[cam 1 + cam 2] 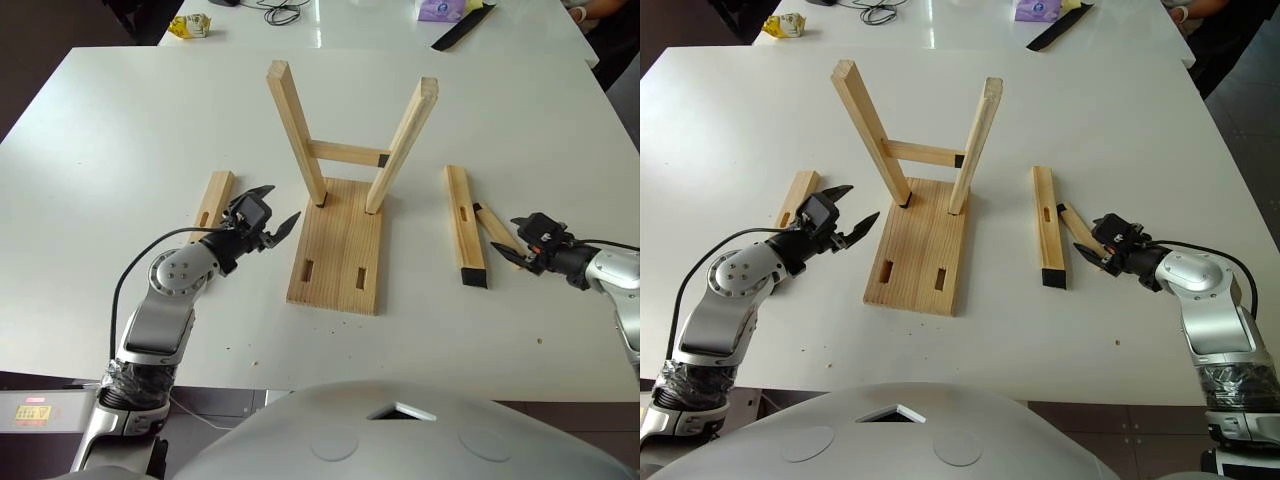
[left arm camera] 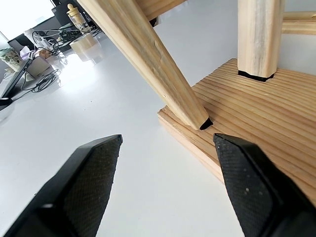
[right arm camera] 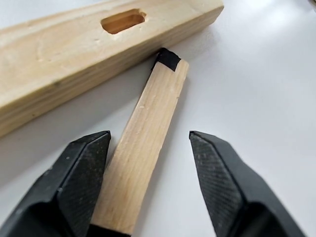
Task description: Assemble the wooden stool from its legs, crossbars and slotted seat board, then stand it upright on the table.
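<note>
The slotted seat board (image 1: 338, 245) lies flat mid-table. Two legs (image 1: 297, 130) stand tilted in its far slots, joined by a crossbar (image 1: 345, 153); the near two slots are open. My left gripper (image 1: 278, 207) is open just left of the board, its black fingers (image 2: 89, 182) pointing at the foot of the near standing leg (image 2: 143, 54). A loose leg (image 1: 213, 200) lies behind it. To the right lie another loose leg (image 1: 464, 225) and a short loose crossbar (image 3: 148, 143). My right gripper (image 3: 149, 138) is open with its fingers on either side of that crossbar's near end.
The white table (image 1: 120, 130) has free room to the far left and far right. On a second table behind it lie a yellow object (image 1: 190, 26), cables (image 1: 280, 12), a purple pack (image 1: 440, 10) and a black strip (image 1: 462, 27).
</note>
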Controlling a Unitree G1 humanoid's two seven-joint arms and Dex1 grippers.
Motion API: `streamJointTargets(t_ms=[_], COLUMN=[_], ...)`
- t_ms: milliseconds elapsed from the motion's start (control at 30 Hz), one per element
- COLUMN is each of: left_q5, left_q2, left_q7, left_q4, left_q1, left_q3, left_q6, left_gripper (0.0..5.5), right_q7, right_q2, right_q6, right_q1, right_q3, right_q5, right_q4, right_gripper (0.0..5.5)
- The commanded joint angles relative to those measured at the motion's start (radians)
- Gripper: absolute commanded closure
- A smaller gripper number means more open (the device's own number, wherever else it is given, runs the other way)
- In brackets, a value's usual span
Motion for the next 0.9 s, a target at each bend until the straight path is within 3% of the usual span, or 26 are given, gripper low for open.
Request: streamJointTargets(t_ms=[33, 567, 900], left_q5=[0.002, -0.03, -0.038], left_q2=[0.024, 0.03, 0.024], left_q7=[-0.016, -0.012, -0.007], left_q4=[0.005, -0.042, -0.063], left_q1=[-0.014, -0.005, 0.0], left_q3=[0.011, 0.046, 0.059], left_q6=[0.015, 0.082, 0.12], left_gripper=[2.08, 2.08, 2.08], right_q7=[0.003, 0.057, 0.038], right_q2=[0.017, -0.029, 0.008], right_q6=[0.017, 0.075, 0.46], right_q1=[0.07, 0.122, 0.077], right_q3=[0.037, 0.056, -0.048], right_q5=[-0.019, 0.019, 0.271], right_q4=[0.084, 0.122, -0.027], right_gripper=[2.55, 2.55, 2.55])
